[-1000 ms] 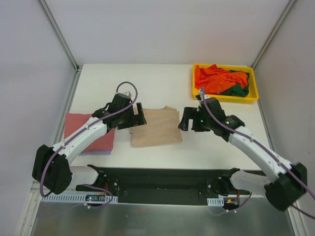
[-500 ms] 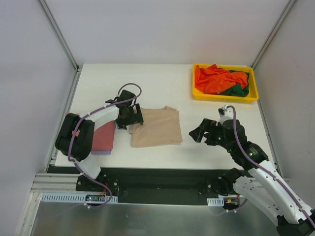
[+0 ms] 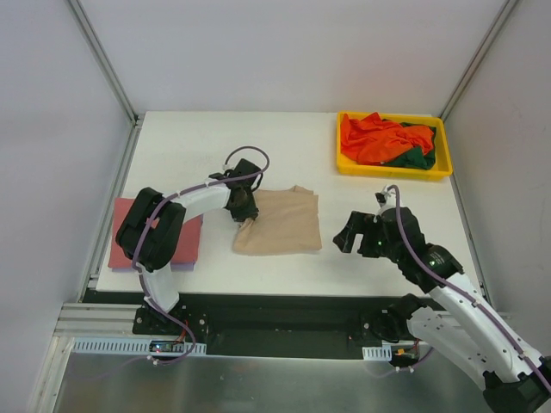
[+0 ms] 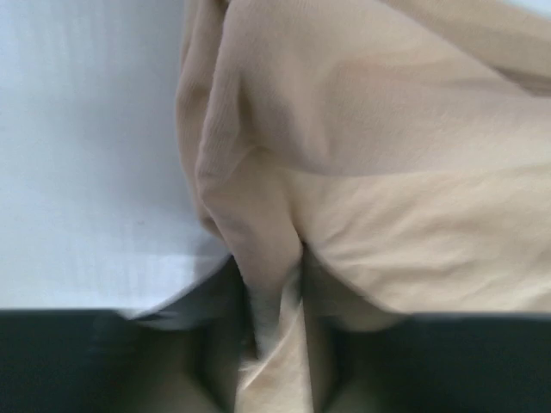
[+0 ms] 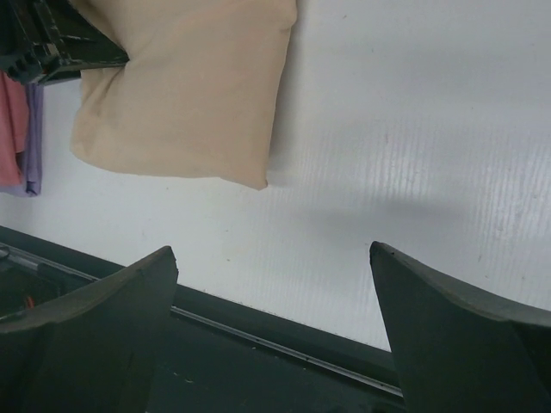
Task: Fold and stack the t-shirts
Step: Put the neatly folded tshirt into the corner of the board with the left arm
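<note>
The tan-beige t-shirt (image 3: 282,225) lies folded mid-table, its left edge bunched up. My left gripper (image 3: 244,206) is shut on that edge; in the left wrist view a fold of tan cloth (image 4: 258,224) is pinched between the jaws (image 4: 275,344). A dusty red t-shirt (image 3: 186,241) lies folded at the left, with a pale lilac one (image 3: 182,266) showing beneath it. My right gripper (image 3: 344,234) hangs open over bare table, to the right of the tan shirt (image 5: 189,95), with nothing between its fingers (image 5: 103,327).
A yellow tray (image 3: 392,174) at the back right holds a crumpled orange t-shirt (image 3: 374,138) and a dark green one (image 3: 415,160). The table's near edge and a black rail (image 5: 258,344) run just below my right gripper (image 5: 274,258).
My left gripper has closed on the tan shirt's left edge and pushed it slightly to the right. The right arm has drawn back from the shirt toward the near right.
</note>
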Available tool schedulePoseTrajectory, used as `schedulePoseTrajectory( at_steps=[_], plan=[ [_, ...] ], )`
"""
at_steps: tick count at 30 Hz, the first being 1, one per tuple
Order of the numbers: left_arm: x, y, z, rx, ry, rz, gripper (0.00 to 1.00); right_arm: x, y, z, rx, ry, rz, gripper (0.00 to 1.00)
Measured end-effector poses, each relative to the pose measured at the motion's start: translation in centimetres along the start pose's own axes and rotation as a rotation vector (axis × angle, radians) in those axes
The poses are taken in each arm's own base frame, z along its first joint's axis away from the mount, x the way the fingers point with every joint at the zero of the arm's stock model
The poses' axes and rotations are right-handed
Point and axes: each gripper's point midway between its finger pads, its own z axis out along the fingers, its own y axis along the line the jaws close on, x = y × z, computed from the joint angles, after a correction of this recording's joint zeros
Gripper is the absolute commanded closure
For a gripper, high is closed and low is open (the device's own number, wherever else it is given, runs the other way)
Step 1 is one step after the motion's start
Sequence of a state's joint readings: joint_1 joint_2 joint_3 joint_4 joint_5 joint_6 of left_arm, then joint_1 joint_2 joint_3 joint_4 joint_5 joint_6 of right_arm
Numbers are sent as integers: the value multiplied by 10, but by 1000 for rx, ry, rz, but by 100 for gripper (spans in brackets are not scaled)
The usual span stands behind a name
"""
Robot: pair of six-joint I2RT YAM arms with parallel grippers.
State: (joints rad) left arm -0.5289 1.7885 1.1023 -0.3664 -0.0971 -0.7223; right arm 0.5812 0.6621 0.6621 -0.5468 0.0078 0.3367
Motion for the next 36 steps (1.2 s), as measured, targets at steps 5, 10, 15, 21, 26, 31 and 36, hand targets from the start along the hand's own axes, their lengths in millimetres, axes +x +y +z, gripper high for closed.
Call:
schedulePoseTrajectory(
  at_steps=[5,10,15,21,26,31,36],
  plan=[
    [-6,-11,3,-17,-5,2,100,6,-13,1,52,23,-48,4],
    [-16,-2,0,-102,-60,88,100,2,-23,-6,83,-9,-114,4],
    [-33,26,-25,-225,-162,269,100,-3,-37,-13,135,-44,-180,4],
    [-55,51,-102,-252,-355,387,100,-2,-57,-13,231,-58,-213,4],
    [-45,72,-149,-273,-431,442,100,-5,-62,-13,252,-69,-226,4],
    [-36,95,-176,-297,-444,505,100,-3,-64,-11,259,-56,-238,4],
    [-30,124,-188,-389,-444,577,100,-1,-66,-8,271,-40,-243,4]
  ],
)
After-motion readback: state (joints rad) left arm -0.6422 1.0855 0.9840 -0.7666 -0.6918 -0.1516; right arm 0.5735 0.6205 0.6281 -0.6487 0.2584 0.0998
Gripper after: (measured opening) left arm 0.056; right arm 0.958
